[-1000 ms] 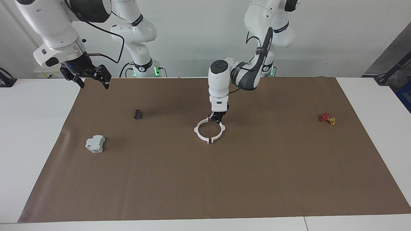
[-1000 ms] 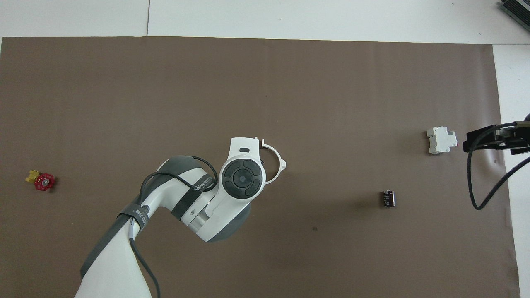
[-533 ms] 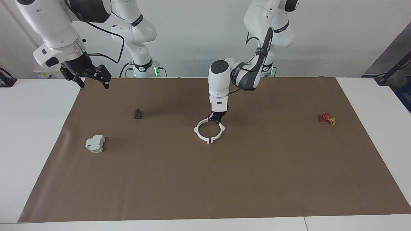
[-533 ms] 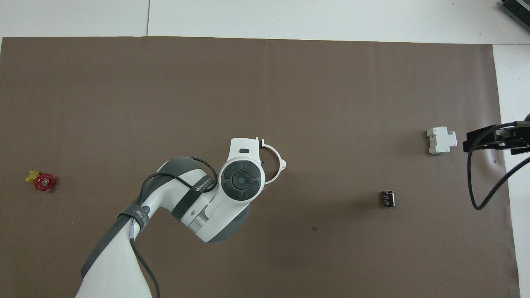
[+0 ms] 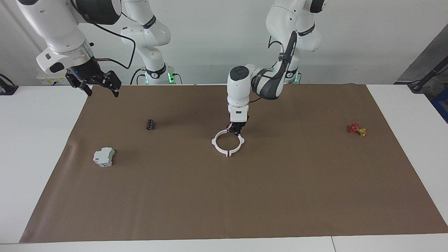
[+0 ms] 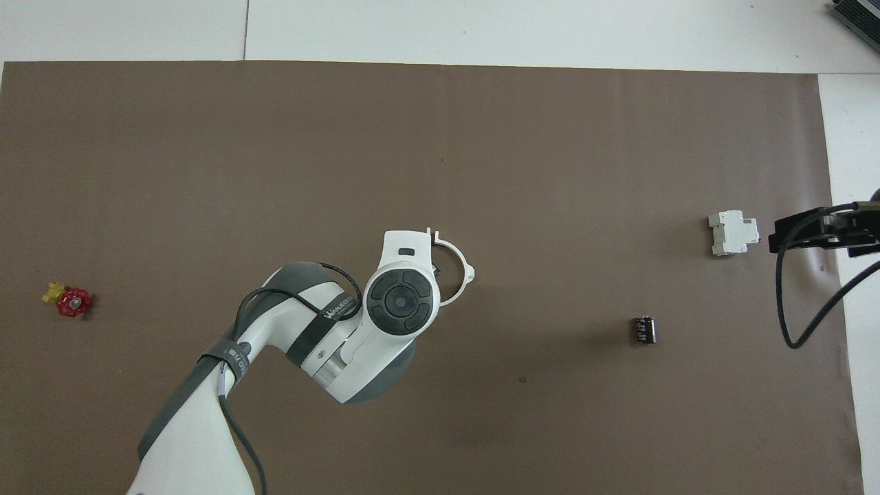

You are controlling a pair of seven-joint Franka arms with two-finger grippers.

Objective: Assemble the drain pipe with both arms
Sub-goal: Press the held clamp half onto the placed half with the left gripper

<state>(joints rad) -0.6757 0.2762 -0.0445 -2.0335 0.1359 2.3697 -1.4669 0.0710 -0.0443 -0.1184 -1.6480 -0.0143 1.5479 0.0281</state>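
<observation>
Drain pipe [image 5: 228, 142], mid-mat: half-rings nearly meeting as one ring. Left gripper [image 5: 236, 131] clamped on its rim. Right gripper [image 5: 101, 88] waiting, spread wide, over mat's side edge; joining judged nearly done.

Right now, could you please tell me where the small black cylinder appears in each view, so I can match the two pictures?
Facing view: the black cylinder lies on the brown mat, toward the right arm's end, nearer to the robots than the grey-white block.
Overhead view: the same cylinder lies low at that picture's right.
Shared landmark: the white ring at mid-table.
</observation>
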